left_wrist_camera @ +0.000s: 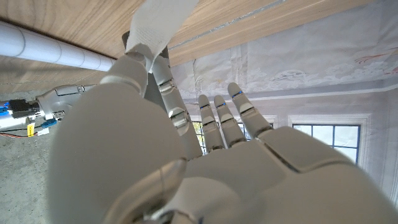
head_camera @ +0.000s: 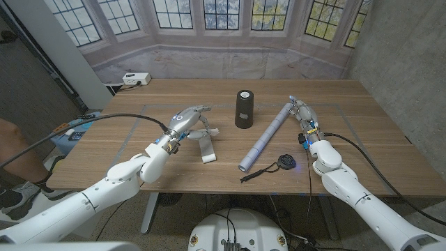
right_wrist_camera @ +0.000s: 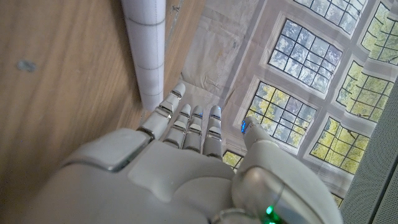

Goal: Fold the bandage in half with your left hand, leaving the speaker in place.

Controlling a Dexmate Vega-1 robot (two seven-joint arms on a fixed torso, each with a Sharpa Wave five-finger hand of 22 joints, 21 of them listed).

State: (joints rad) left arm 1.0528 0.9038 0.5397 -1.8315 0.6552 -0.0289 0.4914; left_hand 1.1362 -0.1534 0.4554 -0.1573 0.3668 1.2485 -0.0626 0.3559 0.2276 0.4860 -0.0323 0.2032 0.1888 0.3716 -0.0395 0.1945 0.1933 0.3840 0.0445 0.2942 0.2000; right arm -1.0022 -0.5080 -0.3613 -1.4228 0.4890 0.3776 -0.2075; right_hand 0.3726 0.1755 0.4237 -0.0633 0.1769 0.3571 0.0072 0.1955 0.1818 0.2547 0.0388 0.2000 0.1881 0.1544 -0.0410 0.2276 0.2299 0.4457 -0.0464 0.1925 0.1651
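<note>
The left hand pinches one end of the white bandage between thumb and finger — that end is raised, the rest lies on the wooden surface. The black speaker stands upright just beyond it. The right hand rests by the far end of a white tube — fingers straight, holding nothing.

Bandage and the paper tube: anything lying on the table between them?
Nothing. In the head view the wood between the bandage and the paper tube is bare; the speaker stands farther back, beyond that gap.
</note>
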